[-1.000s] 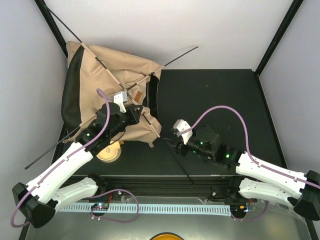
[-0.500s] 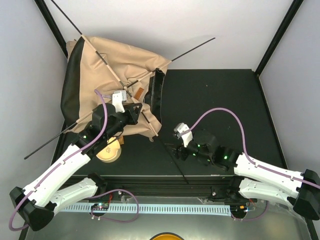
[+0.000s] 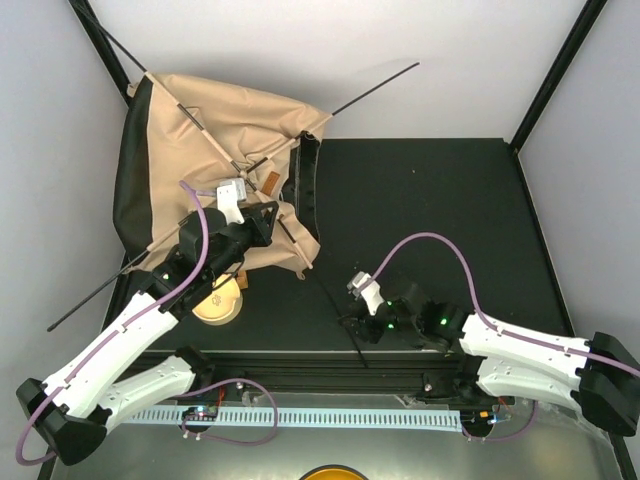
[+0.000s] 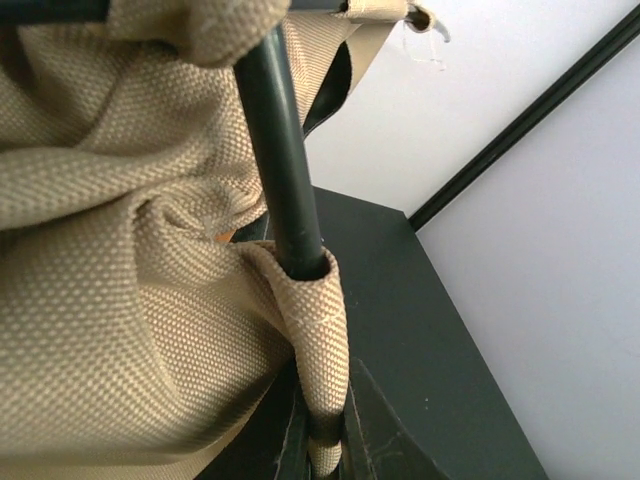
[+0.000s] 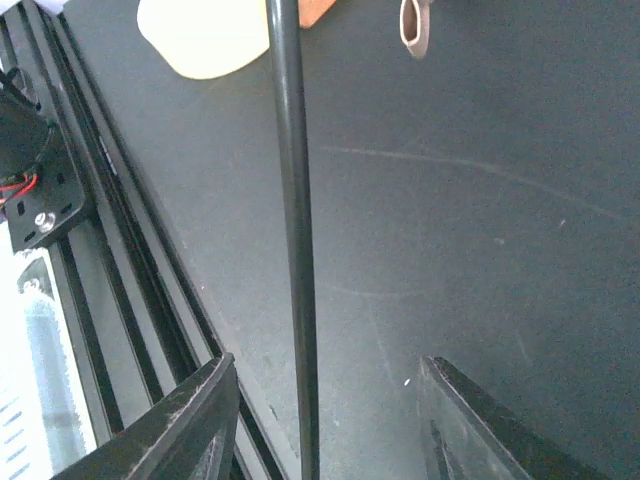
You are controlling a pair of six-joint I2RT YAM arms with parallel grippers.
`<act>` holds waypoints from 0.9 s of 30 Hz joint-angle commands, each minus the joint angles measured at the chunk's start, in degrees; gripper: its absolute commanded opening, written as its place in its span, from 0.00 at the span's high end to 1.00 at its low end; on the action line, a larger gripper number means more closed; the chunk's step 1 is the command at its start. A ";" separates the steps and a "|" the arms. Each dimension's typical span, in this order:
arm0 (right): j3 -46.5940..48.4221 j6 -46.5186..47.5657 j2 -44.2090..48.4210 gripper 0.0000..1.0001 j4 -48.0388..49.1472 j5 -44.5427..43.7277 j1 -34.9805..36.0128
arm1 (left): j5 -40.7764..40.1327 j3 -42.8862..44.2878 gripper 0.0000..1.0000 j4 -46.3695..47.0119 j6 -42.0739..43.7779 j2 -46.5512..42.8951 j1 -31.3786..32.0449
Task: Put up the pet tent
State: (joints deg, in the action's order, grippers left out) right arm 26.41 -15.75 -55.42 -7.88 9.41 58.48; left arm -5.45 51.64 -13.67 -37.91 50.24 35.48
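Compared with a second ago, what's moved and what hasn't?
The right gripper slid back along the pole toward the near edge, open around it. The pet tent spread up and left, its far pole tip higher. The left gripper kept hold of the tent; the round tan object stayed put.

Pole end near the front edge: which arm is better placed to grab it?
Right. The right gripper, open, straddles the pole; the left gripper is up at the pet tent fabric.

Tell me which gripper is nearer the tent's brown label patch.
Left. The left gripper is in the tan fabric right beside the label patch; the right gripper is far off near the table's front edge.
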 commanded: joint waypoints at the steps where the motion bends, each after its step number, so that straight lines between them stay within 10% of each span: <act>1: -1.18 -1.20 -1.08 0.48 0.88 3.49 0.14 | -2.63 2.64 0.98 4.18 0.87 -1.28 0.08; 27: 3.40 3.03 -4.15 0.99 3.02 -1.17 1.18 | 2.44 -0.31 0.91 4.71 -4.11 -0.61 0.11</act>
State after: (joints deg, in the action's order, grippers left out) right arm 25.69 -15.27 -62.81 -7.14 11.25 59.29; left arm -5.74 51.57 -11.22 -41.65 50.24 35.35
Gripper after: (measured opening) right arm 0.064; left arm 0.079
